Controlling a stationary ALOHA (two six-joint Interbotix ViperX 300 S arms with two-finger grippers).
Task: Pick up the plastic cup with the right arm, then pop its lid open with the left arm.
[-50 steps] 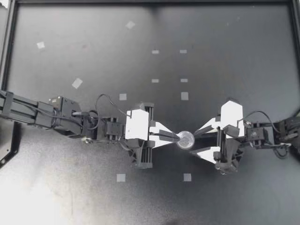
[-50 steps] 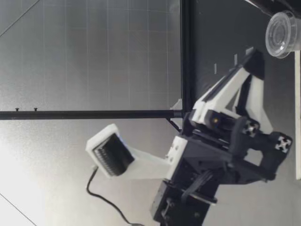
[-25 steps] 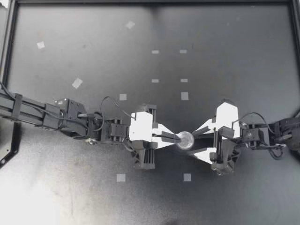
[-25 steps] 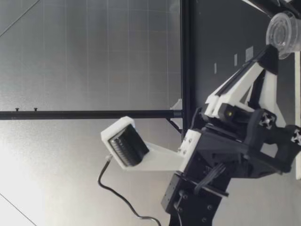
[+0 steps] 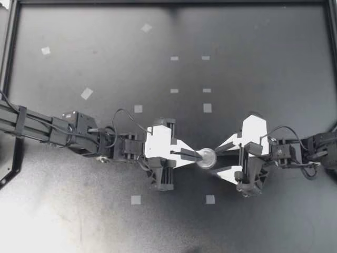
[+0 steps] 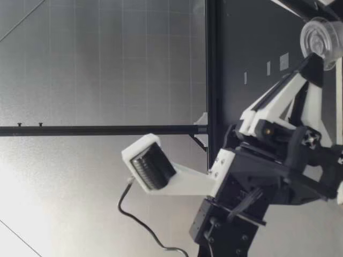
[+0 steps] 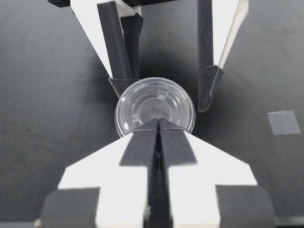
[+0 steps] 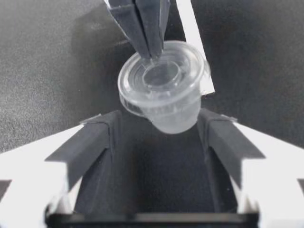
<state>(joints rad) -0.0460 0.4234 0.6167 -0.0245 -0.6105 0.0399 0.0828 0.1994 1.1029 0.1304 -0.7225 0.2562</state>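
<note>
My left gripper (image 5: 196, 155) and my right gripper (image 5: 217, 160) meet nose to nose near the middle of the black table (image 5: 253, 63), with a small clear lidded cup (image 5: 207, 158) between them. My left gripper's fingers are pressed together on the cup's rim, both on top of it with nothing between them, so it presses on the cup without holding it. In the left wrist view the two dark fingertips (image 7: 158, 126) come to a narrow point right at the near edge of the round lid (image 7: 154, 107). My right gripper is spread wide, with one finger on either side of the cup. In the right wrist view the cup (image 8: 164, 88) stands tilted, with its lid turned partly toward that camera and its narrower base sitting in the gap between the two dark pads (image 8: 95, 142). A little room shows on both sides there. In the left wrist view one of those fingers stands very close to the rim, and I cannot tell whether it touches. In the low view the cup (image 6: 321, 35) shows beside the white fingers of a gripper. Small pale tape squares (image 5: 207, 108) (image 5: 210, 199) dot the table around both arms, and one lies just nearer the front edge, below the cup
</note>
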